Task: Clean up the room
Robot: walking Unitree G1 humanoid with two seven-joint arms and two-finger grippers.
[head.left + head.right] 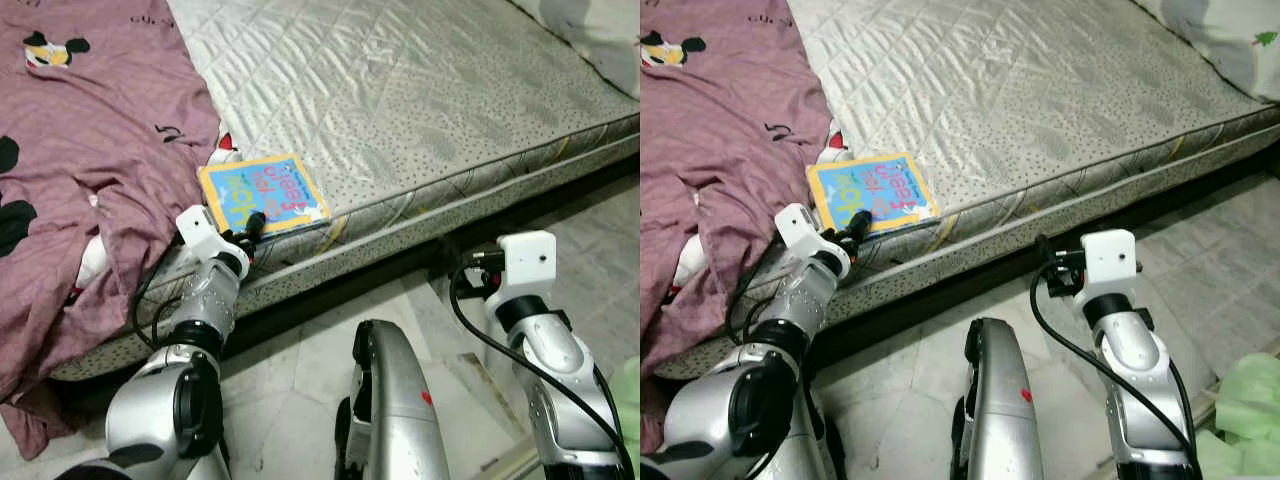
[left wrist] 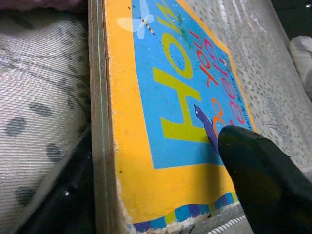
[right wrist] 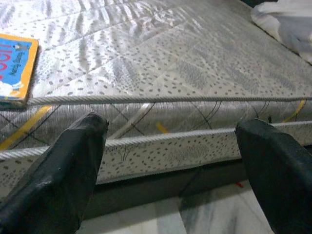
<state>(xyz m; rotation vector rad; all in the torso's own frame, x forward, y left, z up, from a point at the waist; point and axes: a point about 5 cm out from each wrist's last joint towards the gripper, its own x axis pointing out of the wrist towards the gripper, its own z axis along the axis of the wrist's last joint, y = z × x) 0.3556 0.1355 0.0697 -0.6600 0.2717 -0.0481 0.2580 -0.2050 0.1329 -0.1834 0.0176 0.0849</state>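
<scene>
Book [image 1: 263,193] between open fingers (left gripper [image 1: 252,226]).

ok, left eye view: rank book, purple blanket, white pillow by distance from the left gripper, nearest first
1. Book: at the mattress edge, left gripper touching its near side.
2. Purple blanket: just to the robot's left, draped over the mattress side.
3. White pillow: far corner, on the right.

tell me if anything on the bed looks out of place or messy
A children's book lies askew at the mattress edge, its corner worn, with the left gripper at it. A purple blanket is crumpled, sliding off toward the floor.
</scene>
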